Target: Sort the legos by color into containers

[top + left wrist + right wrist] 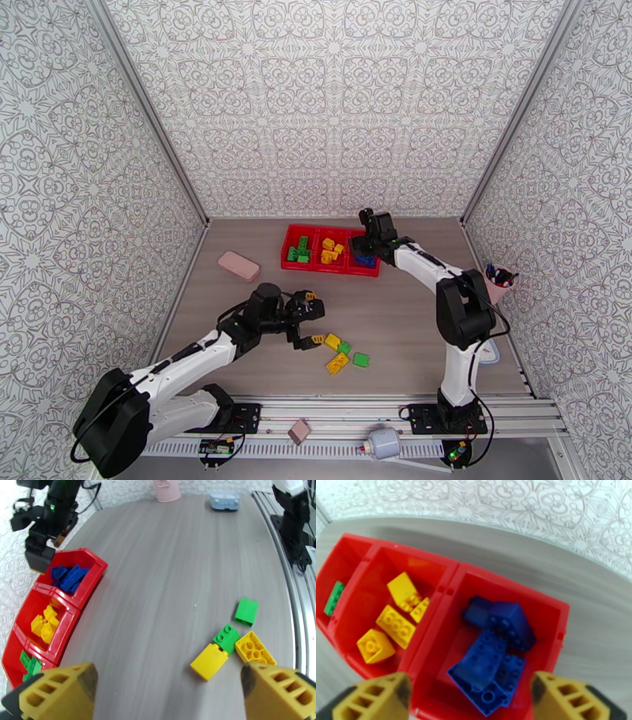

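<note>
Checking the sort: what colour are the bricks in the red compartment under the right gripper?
Blue plastic bricks; right wrist view shows them best.

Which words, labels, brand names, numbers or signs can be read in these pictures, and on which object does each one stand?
No text can be read in any view.
Red tray: plain walls, no print visible.
Blue bricks: studs too blurred to show any lettering.
Small board by the left arm's base: any marking is too small to read.
Pale blue device: no label legible.
Walls: ornament pattern, not writing.
</note>
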